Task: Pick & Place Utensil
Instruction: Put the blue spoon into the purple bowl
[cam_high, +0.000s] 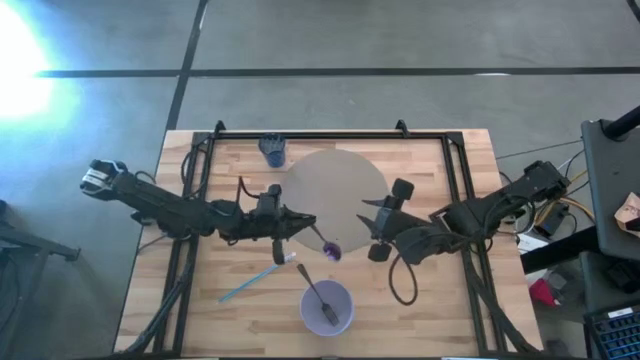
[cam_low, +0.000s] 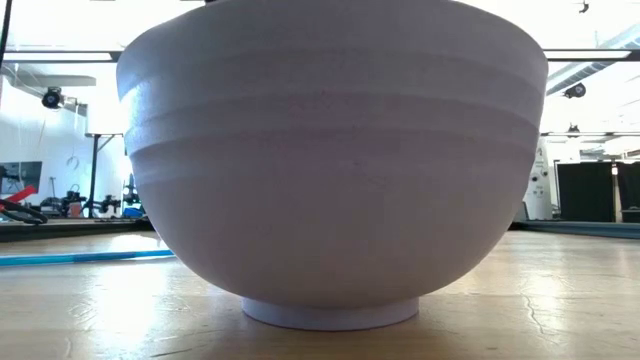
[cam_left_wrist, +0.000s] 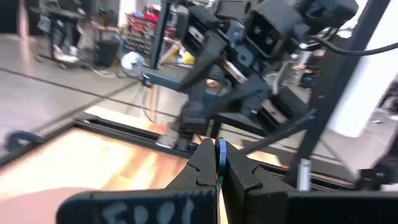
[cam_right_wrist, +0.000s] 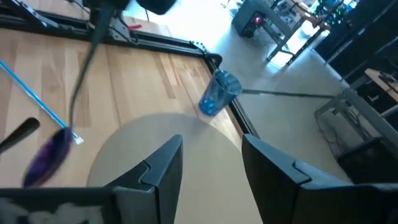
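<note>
My left gripper (cam_high: 303, 222) (cam_left_wrist: 218, 163) is over the middle of the table, shut on a purple spoon (cam_high: 325, 242) (cam_right_wrist: 51, 152). The spoon slants down from the fingers, head (cam_high: 333, 251) lowest. My right gripper (cam_high: 373, 228) (cam_right_wrist: 211, 163) is open just right of the spoon, above a round tan mat (cam_high: 335, 185) (cam_right_wrist: 124, 155), touching nothing. A lavender bowl (cam_high: 327, 307) (cam_low: 330, 160) stands near the table's near edge with a grey fork (cam_high: 322, 298) in it. A thin light-blue utensil (cam_high: 255, 279) (cam_right_wrist: 34, 93) (cam_low: 80, 258) lies flat left of the bowl. My left gripper pinches the top end of the purple spoon's handle (cam_high: 311, 227) between its two fingers, reaching in level from the table's left. In the left wrist view only a thin edge (cam_left_wrist: 220, 152) shows between the shut fingertips. The spoon hangs slanting toward the near right, head down.
A blue cup (cam_high: 272, 150) (cam_right_wrist: 217, 93) stands at the table's far edge, left of the mat. A black frame (cam_high: 330, 134) runs around the tabletop. Bare wood lies to the left and right of the bowl. Cables and equipment sit off the table's right side.
</note>
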